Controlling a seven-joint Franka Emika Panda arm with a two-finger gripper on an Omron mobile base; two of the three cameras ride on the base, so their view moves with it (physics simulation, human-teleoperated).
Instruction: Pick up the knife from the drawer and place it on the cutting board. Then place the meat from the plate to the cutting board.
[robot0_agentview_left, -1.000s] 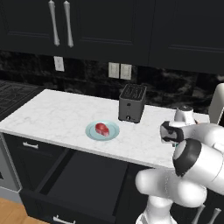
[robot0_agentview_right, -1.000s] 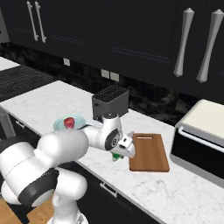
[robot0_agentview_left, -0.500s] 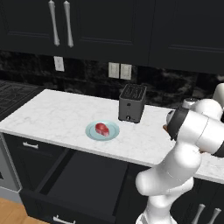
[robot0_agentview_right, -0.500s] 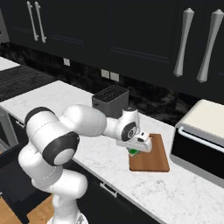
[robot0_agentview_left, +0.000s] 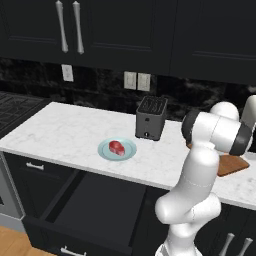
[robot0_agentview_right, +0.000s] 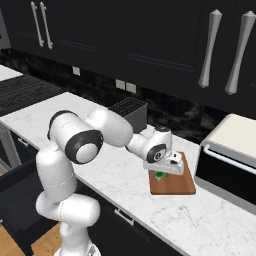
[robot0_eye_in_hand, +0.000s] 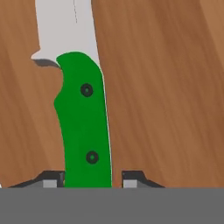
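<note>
The knife (robot0_eye_in_hand: 83, 122) lies flat on the board (robot0_agentview_right: 172, 181) near the countertop's right end. The gripper (robot0_eye_in_hand: 87, 179) has fingers (robot0_eye_in_hand: 131, 178) beside the handle, barely parted; whether they grip is unclear. It should widen fully, then lift straight up.

White marble countertop (robot0_agentview_left: 65, 135) runs the length of the room, backed by a dark, glossy marbled backsplash (robot0_agentview_left: 100, 87) carrying a white outlet plate (robot0_agentview_left: 67, 73) and a paired switch plate (robot0_agentview_left: 137, 81) just above it. Black upper cabinets (robot0_agentview_left: 115, 30) with long silver bar handles (robot0_agentview_left: 62, 26) hang above the countertop, and black base cabinets (robot0_agentview_left: 30, 190) sit beneath it on a strip of wood floor (robot0_agentview_left: 12, 242). A black toaster (robot0_agentview_left: 150, 118) stands at the countertop's rear, a dark stovetop (robot0_agentview_right: 25, 90) adjoins its left end, and a cream-and-black appliance (robot0_agentview_right: 230, 157) sits toward its right end; lighting is even.
</note>
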